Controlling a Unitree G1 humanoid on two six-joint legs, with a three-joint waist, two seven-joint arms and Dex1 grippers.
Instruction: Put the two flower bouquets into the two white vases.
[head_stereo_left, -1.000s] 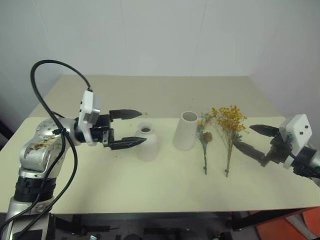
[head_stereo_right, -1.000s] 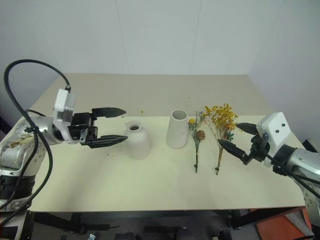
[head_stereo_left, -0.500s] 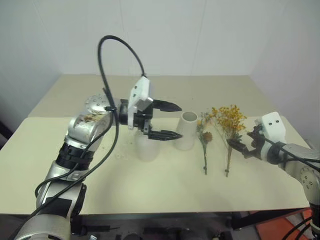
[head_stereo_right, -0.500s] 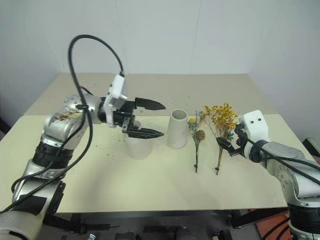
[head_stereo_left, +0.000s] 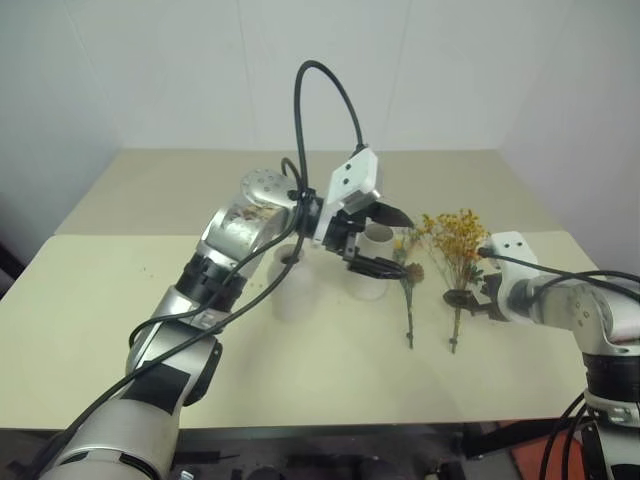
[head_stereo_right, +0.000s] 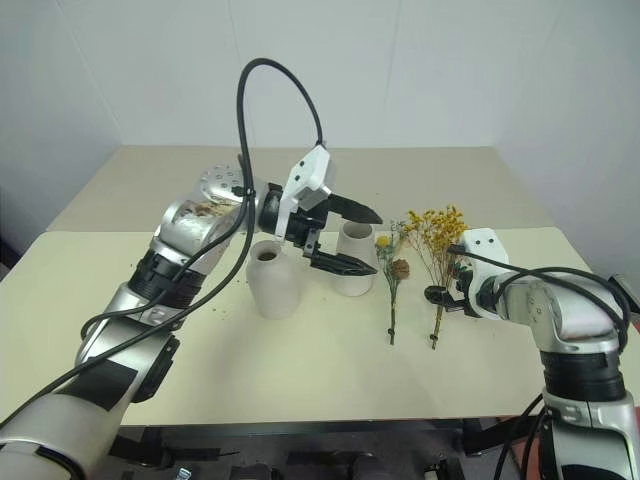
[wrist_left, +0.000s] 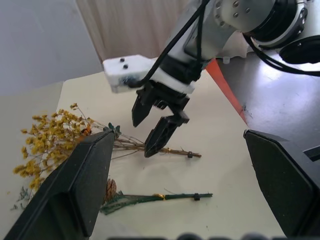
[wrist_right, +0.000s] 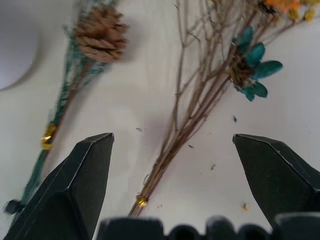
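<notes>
The bushy yellow-orange bouquet (head_stereo_left: 458, 238) lies on the table right of the thinner sprig (head_stereo_left: 408, 290) with its pinecone (wrist_right: 100, 32). My right gripper (wrist_left: 142, 139) stands open, tipped down, its fingers on either side of the yellow bouquet's thin stems (wrist_right: 195, 100), just above the table. My left gripper (head_stereo_left: 392, 242) is open and points to the right, hanging in front of the tall white vase (head_stereo_left: 366, 284) and close to the flower heads. The rounded white vase (head_stereo_right: 273, 285) stands to the left, partly behind my left arm.
All of this sits on a beige table (head_stereo_left: 300, 380) against a white wall. A black cable (head_stereo_left: 320, 90) loops up from my left wrist. Small flower crumbs dot the table left of the rounded vase.
My left arm swung right, from beside the rounded vase to in front of the tall one. My right gripper moved forward and tipped down over the yellow bouquet's stems.
</notes>
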